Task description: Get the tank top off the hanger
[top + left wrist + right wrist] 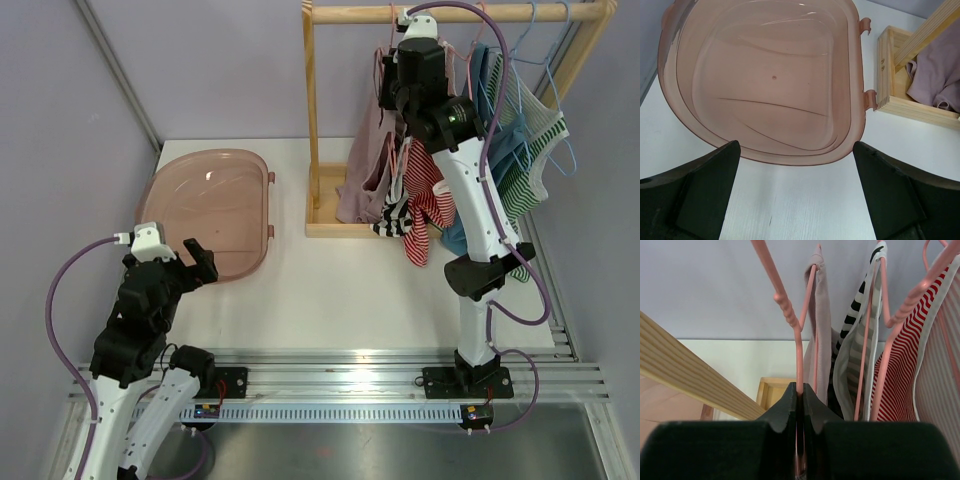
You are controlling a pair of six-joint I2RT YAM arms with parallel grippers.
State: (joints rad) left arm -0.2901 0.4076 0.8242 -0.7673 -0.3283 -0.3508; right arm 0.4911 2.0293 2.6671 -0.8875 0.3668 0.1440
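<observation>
**Ana:** Where was the tank top at that point?

**Ben:** The mauve tank top (pixel 365 175) hung at the rack's 9 o'clock end, which sat at about 1 o'clock on the table (pixel 340 290). It was draped on a pink hanger (pixel 799 352) under the wooden rail (pixel 350 14).

**Ana:** And the right gripper (pixel 800 405)?

**Ben:** Its jaws were pressed together on the hanger's wire neck, just below the twist. It pinched no cloth that I could see.

**Ana:** The left gripper (pixel 796 165)?

**Ben:** That one was spread wide and held nothing. It hovered at the 6 o'clock rim of the pink tub (pixel 765 75), well apart from the rack.

**Ana:** So how should the step have been handled?

**Ben:** I judged the grip sound but narrow, since thin wire can swivel between flat pads. The pinch needed to stay firm. The hook should have gone straight up off the rail before any pull toward 6 o'clock.

**Ana:** Any risks?

**Ben:** The black-and-white striped top (pixel 855 325) and the red-striped top (pixel 905 370) hung just beside it at 3 o'clock. A sideways swing could have tangled their hangers. Once it was clear, the free gripper could have taken one strap and slid it off the hanger's shoulder, then the other.
</observation>
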